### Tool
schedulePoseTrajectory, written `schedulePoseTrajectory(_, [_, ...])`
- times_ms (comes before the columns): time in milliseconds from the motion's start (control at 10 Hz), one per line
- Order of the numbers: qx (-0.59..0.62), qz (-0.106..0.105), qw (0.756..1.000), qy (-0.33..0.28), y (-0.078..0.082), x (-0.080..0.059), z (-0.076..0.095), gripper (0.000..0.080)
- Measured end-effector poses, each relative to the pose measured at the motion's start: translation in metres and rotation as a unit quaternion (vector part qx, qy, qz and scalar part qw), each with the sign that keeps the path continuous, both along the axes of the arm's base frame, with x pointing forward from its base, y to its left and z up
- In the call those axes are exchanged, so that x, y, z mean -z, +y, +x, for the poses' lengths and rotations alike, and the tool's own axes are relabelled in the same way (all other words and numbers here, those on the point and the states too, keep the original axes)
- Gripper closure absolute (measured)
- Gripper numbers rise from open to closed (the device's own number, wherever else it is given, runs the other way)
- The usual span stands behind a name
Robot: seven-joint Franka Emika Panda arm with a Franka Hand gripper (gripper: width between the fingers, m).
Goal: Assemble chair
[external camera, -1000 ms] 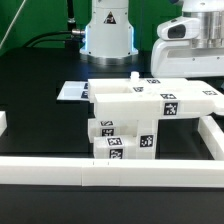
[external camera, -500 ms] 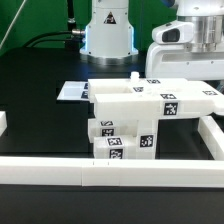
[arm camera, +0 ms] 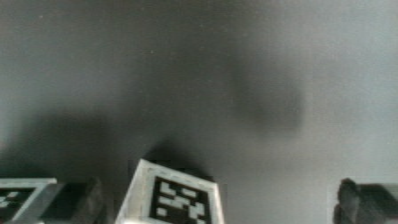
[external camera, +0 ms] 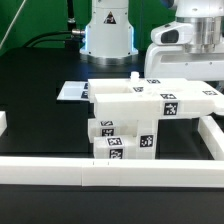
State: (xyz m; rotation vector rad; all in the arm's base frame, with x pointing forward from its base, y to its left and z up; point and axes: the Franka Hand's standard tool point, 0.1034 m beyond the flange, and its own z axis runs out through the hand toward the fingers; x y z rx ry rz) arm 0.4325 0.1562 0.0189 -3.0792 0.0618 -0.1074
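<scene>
**A:** How are the jaws standing?

**B:** They are standing wide apart and clamping nothing. The white wrist housing (external camera: 188, 45) is hovering in the upper right of the exterior frame, behind the chair. I cannot tell whether it is touching it.

**A:** Where is the chair sitting?

**B:** The chair (external camera: 150, 105) is sitting mid-frame on the black counter (external camera: 35, 120). Its flat slab (external camera: 185, 90) is lying on top, with tagged leg blocks (external camera: 120, 138) bunching beneath it. The wrist camera is showing a blurred tagged white block (arm camera: 173, 195) against grey.

**A:** And around it?

**B:** The marker board (external camera: 72, 92) is lying just left of the slab. A white front rail (external camera: 110, 172) is running across the lower frame, and a side rail (external camera: 214, 135) is running along the right. The robot base (external camera: 108, 30) is glowing blue at top centre.
</scene>
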Motion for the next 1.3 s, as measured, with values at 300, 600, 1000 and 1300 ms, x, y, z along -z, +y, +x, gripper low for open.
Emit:
schedulePoseTrajectory(300, [0.001,0.0,1.0,-0.001,-0.001,-0.001,0.002,0.0151])
schedulePoseTrajectory(600, [0.001,0.0,1.0,-0.001,-0.001,0.0,0.001,0.0151])
schedulePoseTrajectory(1000, [-0.006,-0.003,1.0,0.001,-0.006,0.007,0.006,0.0151])
schedulePoseTrajectory(1300, [-0.009,-0.005,1.0,-0.002,-0.008,0.013,0.017,0.0151])
